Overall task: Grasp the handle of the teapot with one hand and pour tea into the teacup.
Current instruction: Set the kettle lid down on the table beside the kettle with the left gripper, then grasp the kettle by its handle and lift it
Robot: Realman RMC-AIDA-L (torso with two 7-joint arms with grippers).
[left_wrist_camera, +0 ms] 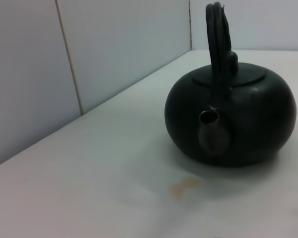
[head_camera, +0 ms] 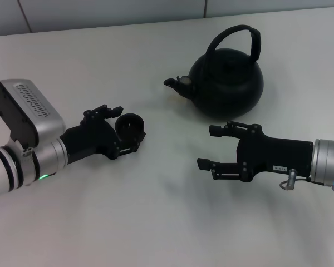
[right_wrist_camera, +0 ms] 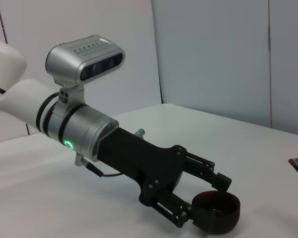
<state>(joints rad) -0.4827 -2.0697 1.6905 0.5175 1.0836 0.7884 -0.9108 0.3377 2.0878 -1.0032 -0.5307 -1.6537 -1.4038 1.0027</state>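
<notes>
While the left pincer (head_camera: 124, 129) is open around the teacup (head_camera: 130, 124), the open right pincer (head_camera: 211, 147) sits below the teapot (head_camera: 227, 82); missing its handle (head_camera: 240, 40) could tip it.

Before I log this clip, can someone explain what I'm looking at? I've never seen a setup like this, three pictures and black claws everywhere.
It is a two-armed robot at a white table. The wide picture comes from a camera on its head, looking down; the other two come from cameras on its wrists.

The left gripper sits around a small black teacup, fingers on either side of it; the right wrist camera sees the same thing from across the table, cup between the fingers.

The right gripper is open and empty, just in front of the black teapot. Nothing touches the arched handle yet. The left wrist camera looks straight at the spout.
</notes>
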